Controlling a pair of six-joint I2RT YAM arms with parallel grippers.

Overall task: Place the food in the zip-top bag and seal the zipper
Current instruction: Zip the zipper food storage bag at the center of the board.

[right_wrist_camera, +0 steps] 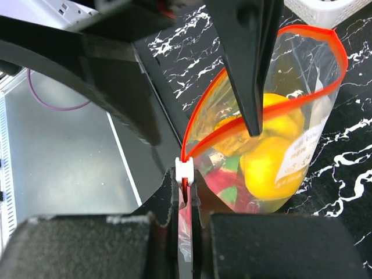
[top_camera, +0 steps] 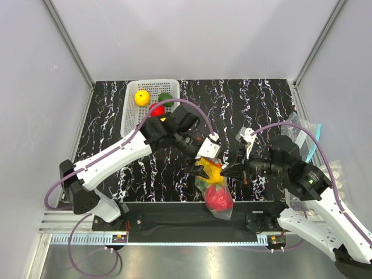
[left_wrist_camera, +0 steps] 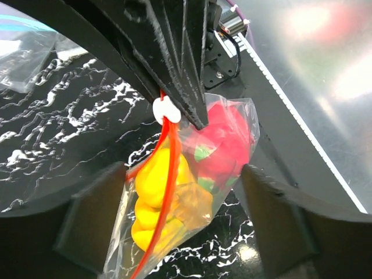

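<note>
The clear zip-top bag is at the table's front edge and holds rounded yellow produce and a pink-red dragon fruit. It also shows in the right wrist view. Its red-orange zipper gapes in a loop, with the white slider at the near end. My right gripper is shut on the zipper strip just behind the slider. My left gripper is open and straddles the bag, with one finger at the open mouth. In the top view the left gripper faces the right gripper.
A white mesh basket at the back left holds a yellow fruit, a green piece and a red piece. A clear bag with a teal edge and a bubbled sheet lie at the right. A black bar runs along the front edge.
</note>
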